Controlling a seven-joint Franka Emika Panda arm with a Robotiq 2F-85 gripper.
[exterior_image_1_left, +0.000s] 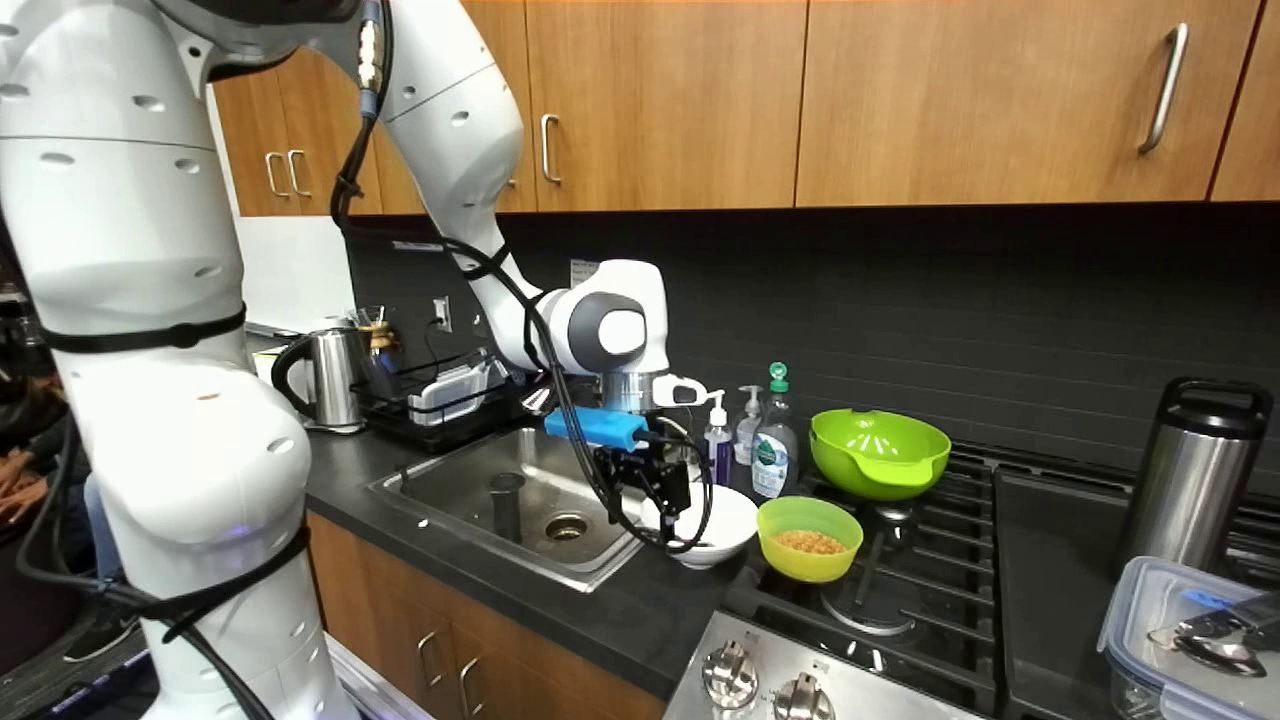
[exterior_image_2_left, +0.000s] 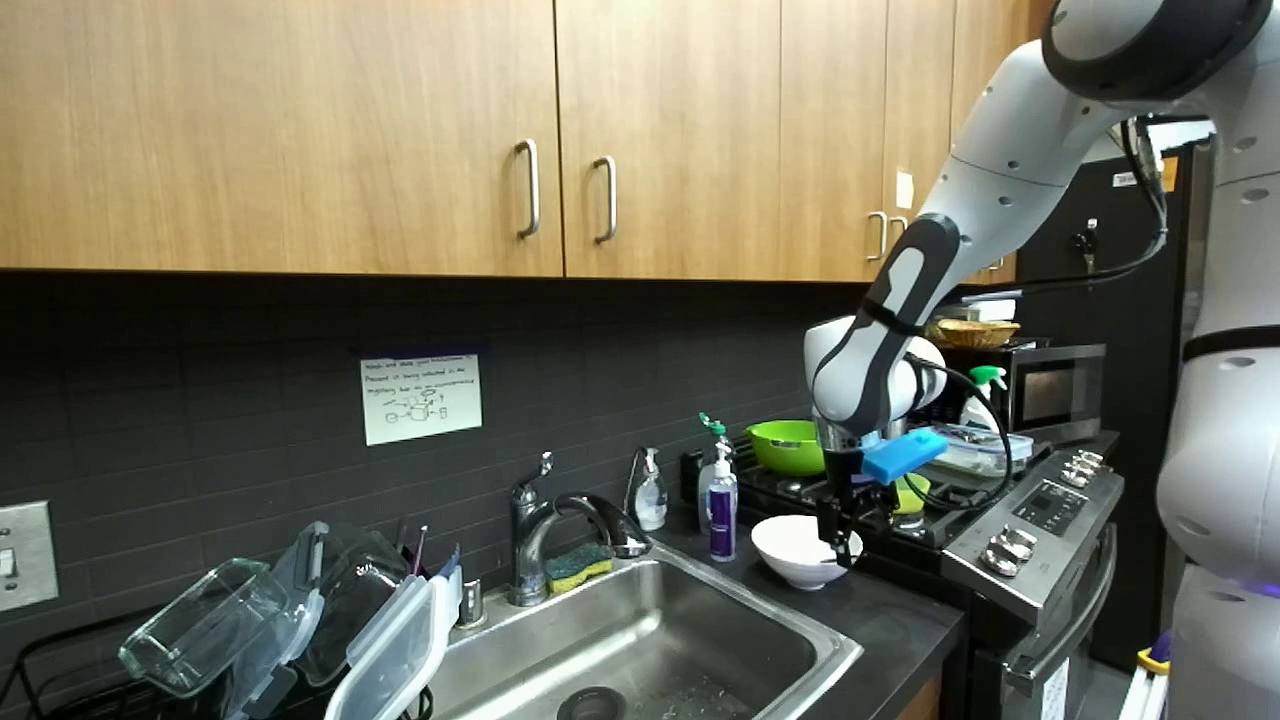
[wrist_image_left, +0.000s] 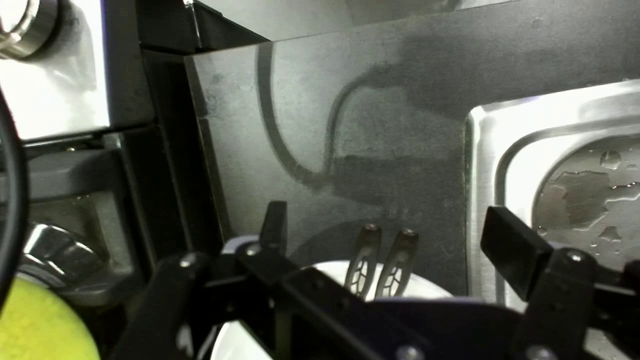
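Black fingers (wrist_image_left: 517, 252), my own, stand foremost, spread wide and gripping nothing; between them, in the wrist view, two dark slotted pieces (wrist_image_left: 368, 244) overlap the white bowl (exterior_image_2_left: 785, 548), which sits on the counter (wrist_image_left: 320, 100) between sink (wrist_image_left: 483, 160) and stove (exterior_image_1_left: 1050, 580); step in hand, I judge, is a hover above this bowl; any lowering would call for sparing its rim; yellow-green bowl (exterior_image_1_left: 802, 567) and pump bottles (exterior_image_1_left: 718, 442) crowd close by.

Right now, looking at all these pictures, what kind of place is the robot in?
It looks like a kitchen, though I can't tell whose. There's a metal sink, a stove with shiny knobs, and wooden cupboards above.
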